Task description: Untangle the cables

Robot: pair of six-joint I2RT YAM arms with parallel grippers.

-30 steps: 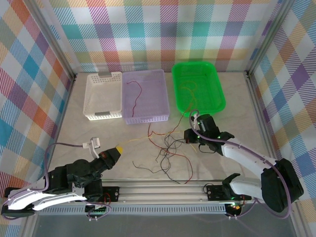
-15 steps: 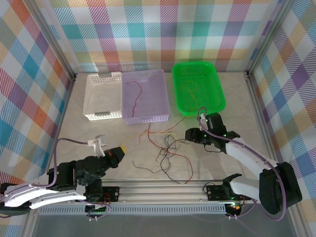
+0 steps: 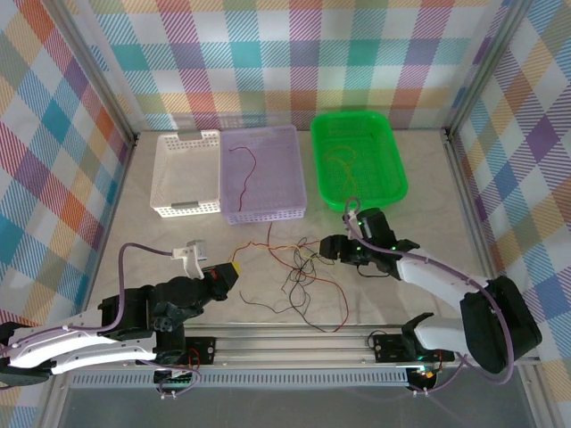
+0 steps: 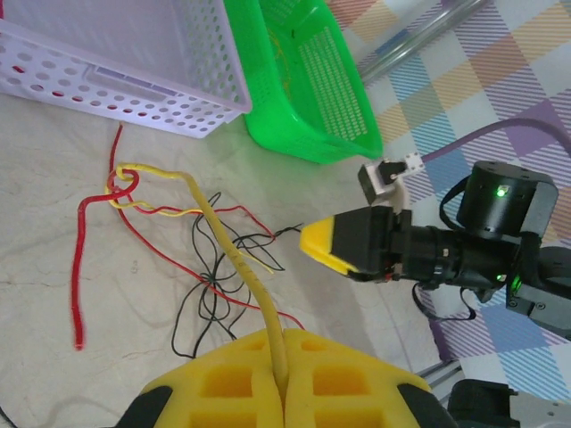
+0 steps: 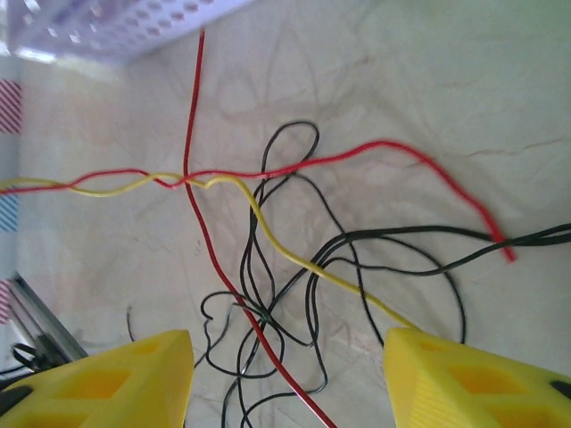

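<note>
Marbled tabletop inside a plaid-walled enclosure, seen from above. We mark the cables as a loose tangle of thin red, black and yellow strands. It lies on the tabletop just in front of the lilac basket, between the two arms.

The left claw sits just left of the tangle. In the left wrist view we see its yellow fingers pressed together, pinching a yellow cable. That strand runs away from the pads to a small knot with a red cable near the wall of the lilac basket.

The right claw sits at the right edge of the tangle, its tip pointing toward the left claw. In the right wrist view we see its fingers spread wide apart, with nothing gripped. Black loops, a red strand and a yellow strand lie on the tabletop in the gap between them.

We also note a white basket touching the left side of the lilac one, and a green tray near its right side. One red strand lies inside the lilac basket. An orange-yellow strand lies inside the green tray.
</note>
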